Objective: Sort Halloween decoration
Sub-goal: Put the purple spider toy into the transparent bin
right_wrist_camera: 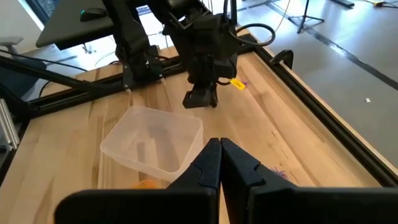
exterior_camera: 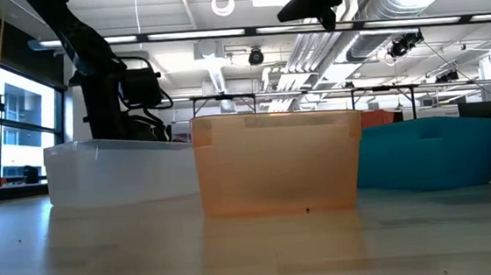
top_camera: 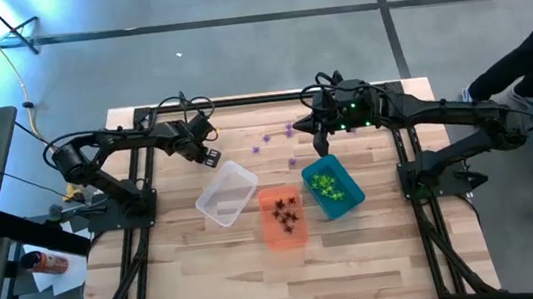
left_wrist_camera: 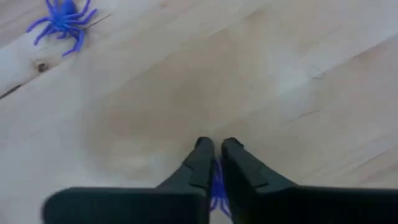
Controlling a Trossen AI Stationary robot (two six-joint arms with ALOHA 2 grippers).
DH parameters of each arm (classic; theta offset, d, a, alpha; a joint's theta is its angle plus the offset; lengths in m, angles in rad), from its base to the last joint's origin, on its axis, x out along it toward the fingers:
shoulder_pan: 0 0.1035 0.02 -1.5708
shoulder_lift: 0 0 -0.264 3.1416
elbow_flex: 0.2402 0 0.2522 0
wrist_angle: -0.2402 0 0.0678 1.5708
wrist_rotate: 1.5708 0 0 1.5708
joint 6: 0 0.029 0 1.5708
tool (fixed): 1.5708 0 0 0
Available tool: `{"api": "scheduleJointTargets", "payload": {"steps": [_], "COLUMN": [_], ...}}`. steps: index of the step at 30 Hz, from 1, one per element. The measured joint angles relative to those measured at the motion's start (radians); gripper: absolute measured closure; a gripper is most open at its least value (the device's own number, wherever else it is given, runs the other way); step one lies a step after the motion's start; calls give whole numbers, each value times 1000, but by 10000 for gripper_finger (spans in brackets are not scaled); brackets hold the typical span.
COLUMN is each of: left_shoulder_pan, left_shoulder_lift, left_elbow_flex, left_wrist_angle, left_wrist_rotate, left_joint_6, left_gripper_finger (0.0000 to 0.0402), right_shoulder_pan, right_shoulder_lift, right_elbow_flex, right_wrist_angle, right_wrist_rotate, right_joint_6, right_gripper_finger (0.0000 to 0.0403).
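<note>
Halloween decoration pieces, tiny plastic spiders, lie scattered on your wooden table (top_camera: 202, 288): from above you see a few purple spiders (top_camera: 289, 129) loose near the table's far edge, black spiders (top_camera: 283, 209) inside the orange bin (top_camera: 275, 237) at the table's middle, and green spiders (top_camera: 326, 185) in the teal bin (top_camera: 350, 197) just to its right. A clear bin (top_camera: 227, 194) sits to the orange bin's left. The left gripper (top_camera: 210, 157) hangs low just beyond the clear bin's far corner; the right gripper (top_camera: 322, 147) sits above the far end of the teal bin. At table height you look across the three bins in a row, clear (exterior_camera: 116, 171), orange (exterior_camera: 275, 161) and teal (exterior_camera: 427, 152), with dark arm parts above; the spiders cannot be made out here. From the left wrist you see the left gripper (left_wrist_camera: 213, 152) right at the bare wood, its fingers (left_wrist_camera: 200, 163) nearly pressed together and pinching a purple spider (left_wrist_camera: 217, 186) whose body shows in the narrow gap, while another purple spider (left_wrist_camera: 62, 20) lies free on the wood well apart. From the right wrist you see the right gripper (right_wrist_camera: 219, 152) with fingers pressed together and nothing between them, the clear bin (right_wrist_camera: 155, 144) below it, the left gripper (right_wrist_camera: 200, 98) farther off beyond that bin, and a purple spider (right_wrist_camera: 281, 175) on the wood beside the fingers.
</note>
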State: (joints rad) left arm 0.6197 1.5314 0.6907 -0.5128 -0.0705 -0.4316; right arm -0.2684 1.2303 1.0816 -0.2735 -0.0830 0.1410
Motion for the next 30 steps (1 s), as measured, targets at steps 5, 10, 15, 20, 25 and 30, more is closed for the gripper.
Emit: {"api": "scheduleJointTargets", "payload": {"steps": [5, 10, 15, 20, 25, 30], "left_shoulder_pan": [28, 71, 86, 72, 73, 38], "left_shoulder_lift": [-109, -303, -479, -525, -412, -262], "left_elbow_flex": [-7, -5, -4, -3, -3, -3], "left_wrist_angle": [-22, -16, -10, -42, -50, -36], "left_wrist_rotate": [53, 91, 138, 129, 115, 141], "left_joint_6": [23, 24, 39, 75, 85, 121], "left_gripper_finger": [395, 401, 401, 401, 366, 291], "right_shoulder_pan": [0, -7, -7, -20, -29, -29], "right_shoulder_lift": [0, -3, -3, -3, -3, -3], "right_elbow_flex": [0, 0, 0, 0, 0, 0], "right_wrist_angle": [1, 1, 6, 9, 9, 9], "right_wrist_rotate": [0, 0, 0, 0, 0, -1], "right_joint_6": [-8, -12, -37, -36, -25, -10], "right_gripper_finger": [403, 403, 403, 403, 403, 403]}}
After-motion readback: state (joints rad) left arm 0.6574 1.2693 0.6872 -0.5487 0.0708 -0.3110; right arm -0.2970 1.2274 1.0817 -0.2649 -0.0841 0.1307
